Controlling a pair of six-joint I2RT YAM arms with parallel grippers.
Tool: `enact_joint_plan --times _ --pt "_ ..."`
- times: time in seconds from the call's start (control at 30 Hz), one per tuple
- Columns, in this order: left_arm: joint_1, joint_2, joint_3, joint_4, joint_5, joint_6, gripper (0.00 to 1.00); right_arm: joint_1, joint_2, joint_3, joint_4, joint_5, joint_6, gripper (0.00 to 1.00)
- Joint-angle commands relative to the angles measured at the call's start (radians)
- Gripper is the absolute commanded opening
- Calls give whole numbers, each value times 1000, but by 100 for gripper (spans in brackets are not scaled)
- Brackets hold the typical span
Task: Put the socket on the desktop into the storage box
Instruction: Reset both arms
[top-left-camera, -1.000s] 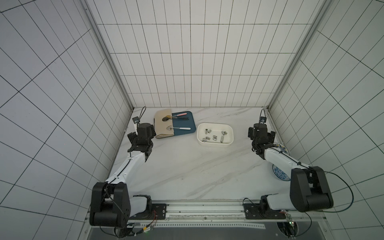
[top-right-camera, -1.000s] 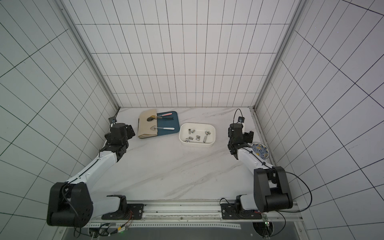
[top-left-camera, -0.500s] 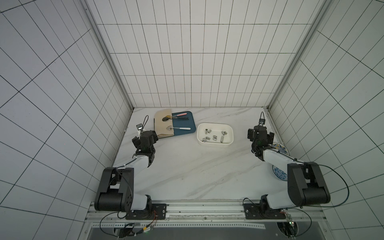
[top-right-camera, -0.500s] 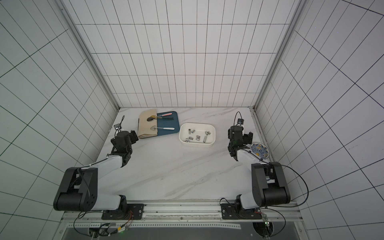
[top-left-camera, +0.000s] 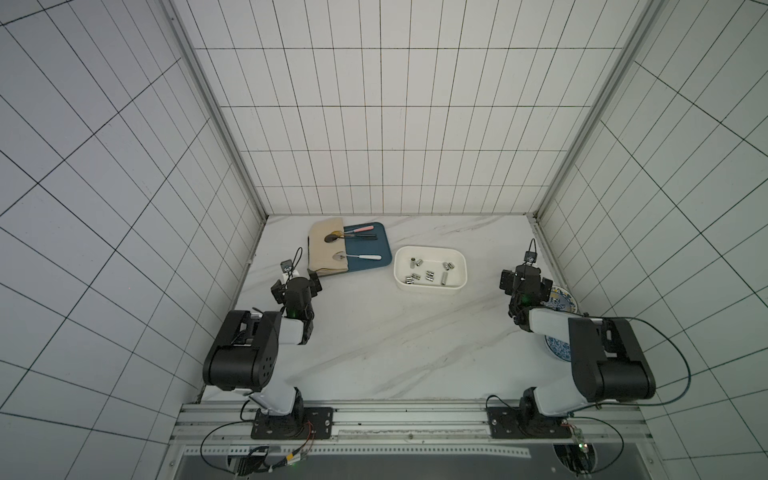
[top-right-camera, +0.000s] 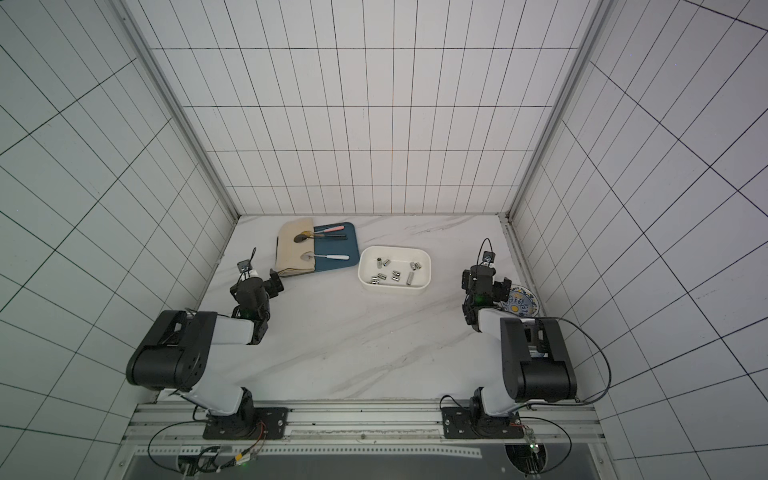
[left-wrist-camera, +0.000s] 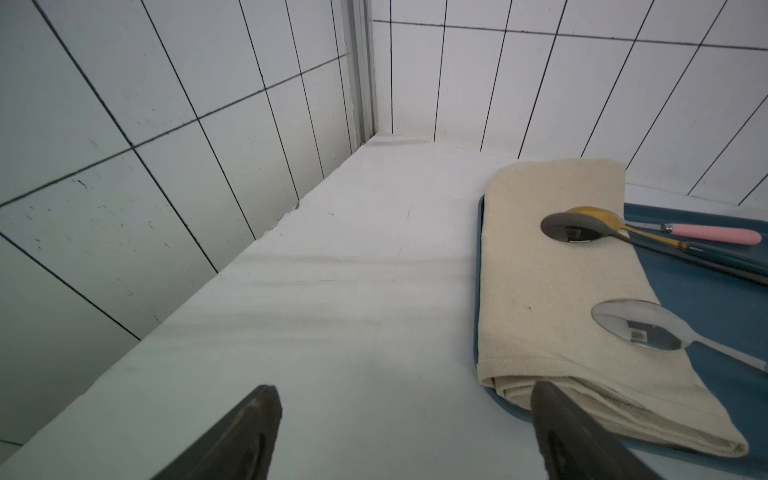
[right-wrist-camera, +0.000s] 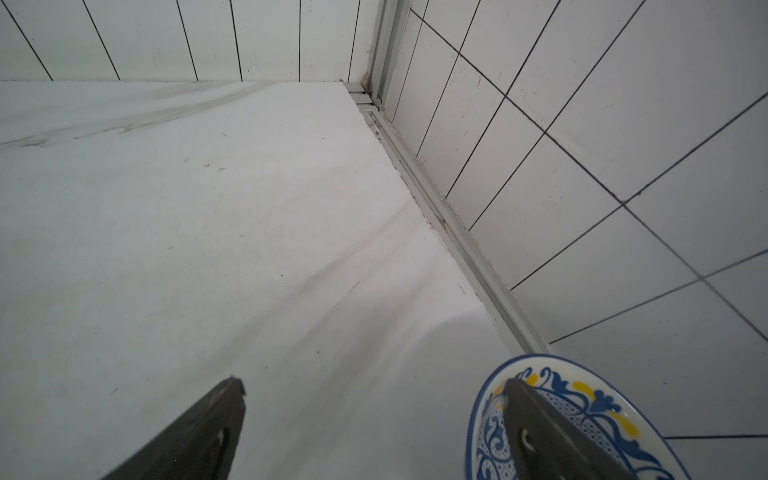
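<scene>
In both top views, the storage box (top-left-camera: 429, 287) is found at about 1 o'clock from the middle of the desktop (top-left-camera: 386, 345). Several metal sockets (top-left-camera: 429, 275) are seen lying inside it. No socket is seen loose on the marble, so the task is judged complete as far as can be shown; at most, the parking of the arms is left.

The left gripper (top-left-camera: 296, 286) is held at 9 o'clock, just beside the near corner of the blue tray (top-left-camera: 374, 247). The right gripper (top-left-camera: 524, 283) is held at 3 o'clock, beside the patterned plate (top-left-camera: 565, 306). Both arms are folded, with their upper links doubled back toward the rail at 6 o'clock, and both are kept well apart from the box.

In the left wrist view, the jaws are seen spread wide with nothing between them. The folded towel (left-wrist-camera: 540, 270) and the spoons (left-wrist-camera: 636, 330) on the tray are seen beyond one finger.

In the right wrist view, the jaws are likewise seen wide and empty. Bare marble lies between them, and one finger is seen in front of the plate's rim.
</scene>
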Motion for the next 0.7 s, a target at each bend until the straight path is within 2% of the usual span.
enact_joint_plan --times 0.0,0.07,0.13,0.17,0.2,0.23,0.3,0.37,0.43,0.5,0.57,0.67 --pt "-3 -42 25 7 3 2 98 -25 1 -25 73 -102 22 99" --pt "-8 -26 9 67 -6 17 98 -62 -13 -88 155 -208 33 99" --pt "-8 -31 16 46 -4 13 98 -80 55 -154 378 -242 23 99" --pt "-7 -36 23 20 -4 8 98 -80 21 -126 243 -250 26 99" --pt "-6 -41 23 13 -2 5 98 -80 6 -111 204 -260 30 99" --pt "-7 -37 24 17 -4 7 98 -80 45 -137 330 -257 20 99" --pt "-5 -35 24 19 0 7 98 -76 5 -118 213 -248 26 99" --pt "0 -35 30 5 11 4 98 -65 40 -143 333 -227 10 99" --pt "5 -29 39 -4 25 3 98 -45 7 -141 271 -199 5 99" --pt "16 -30 45 -20 44 -4 98 -38 32 -156 342 -186 -5 99" --pt "18 -30 44 -21 46 -5 98 -40 13 -146 286 -190 -1 99" --pt "15 -39 33 -7 44 -2 98 -42 23 -147 304 -195 2 99"
